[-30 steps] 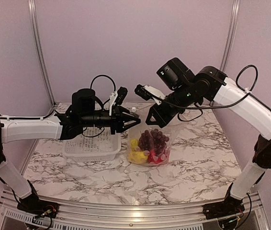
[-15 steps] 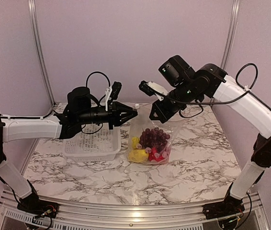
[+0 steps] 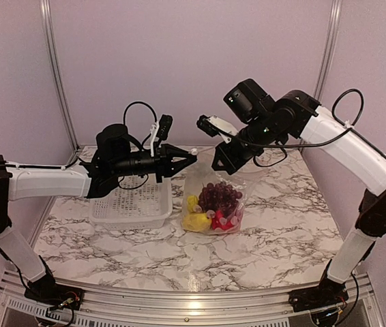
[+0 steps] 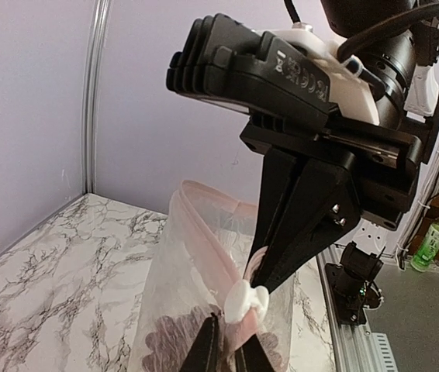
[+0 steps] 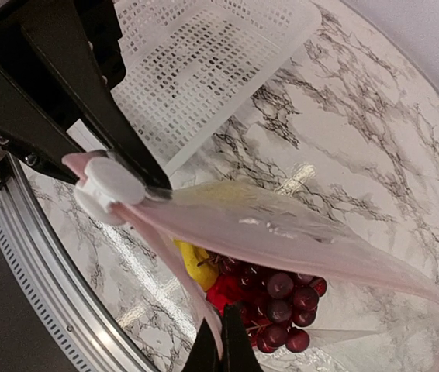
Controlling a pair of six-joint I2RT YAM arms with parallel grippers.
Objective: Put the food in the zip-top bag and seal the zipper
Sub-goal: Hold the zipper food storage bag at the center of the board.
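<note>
While both claws pinch its mouth, the zip-top bag (image 3: 215, 208) hangs beneath the left gripper (image 3: 194, 157) and right gripper (image 3: 215, 165), with the food (image 3: 217, 199) already inside. Each claw is clenched on the zipper (image 5: 297, 236), which gapes between them. Sealing remains, probably by drawing the slider (image 5: 109, 186), which sits at the left tips.

No text is coming through legibly in any view. The left wrist camera is catching raised lettering on the black housing (image 4: 281, 66) of the right gripper (image 4: 257, 280), but it is reading as blur. The green bottle (image 4: 433, 242) label is blurring out too.
</note>
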